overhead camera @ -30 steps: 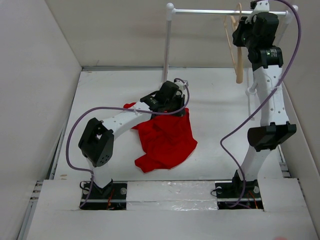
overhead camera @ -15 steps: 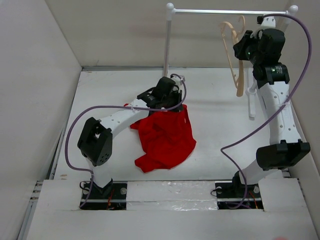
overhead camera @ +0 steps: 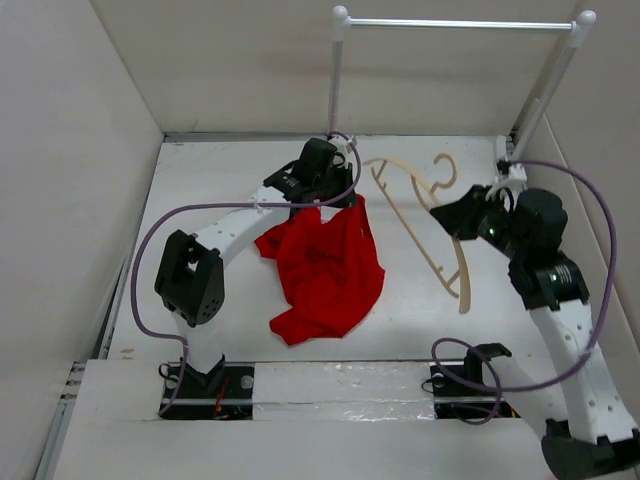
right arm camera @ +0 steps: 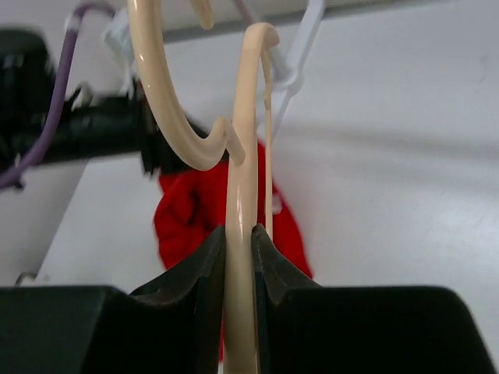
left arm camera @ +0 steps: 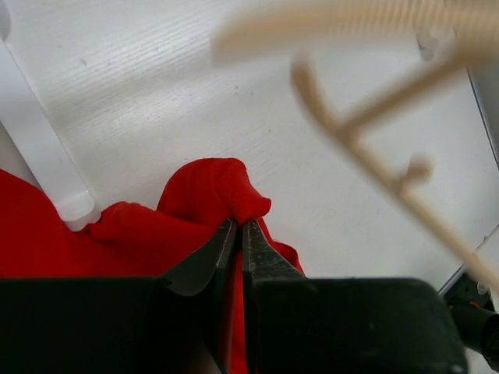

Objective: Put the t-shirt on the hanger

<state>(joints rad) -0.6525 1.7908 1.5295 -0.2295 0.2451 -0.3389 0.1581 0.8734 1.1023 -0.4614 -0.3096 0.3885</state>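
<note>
The red t-shirt [overhead camera: 325, 265] hangs crumpled from my left gripper [overhead camera: 330, 195], which is shut on a fold of its upper edge; the lower part rests on the table. In the left wrist view the cloth [left arm camera: 210, 195] bunches at my gripper [left arm camera: 238, 227]. My right gripper [overhead camera: 450, 215] is shut on the pale beige hanger [overhead camera: 425, 235] near its hook and holds it above the table, right of the shirt. In the right wrist view the hanger [right arm camera: 243, 156] runs between the fingers at my gripper [right arm camera: 239, 234], with the shirt [right arm camera: 187, 214] behind. The hanger [left arm camera: 374, 148] passes blurred in the left wrist view.
A white metal rail [overhead camera: 455, 23] on two posts stands at the back; its left post [overhead camera: 335, 85] rises just behind my left gripper. White walls enclose the table on the left, back and right. Purple cables loop off both arms.
My right arm has taken the hanger off the rail and brought it down and left, near the shirt. My left gripper has lifted the shirt's top edge toward the back.
</note>
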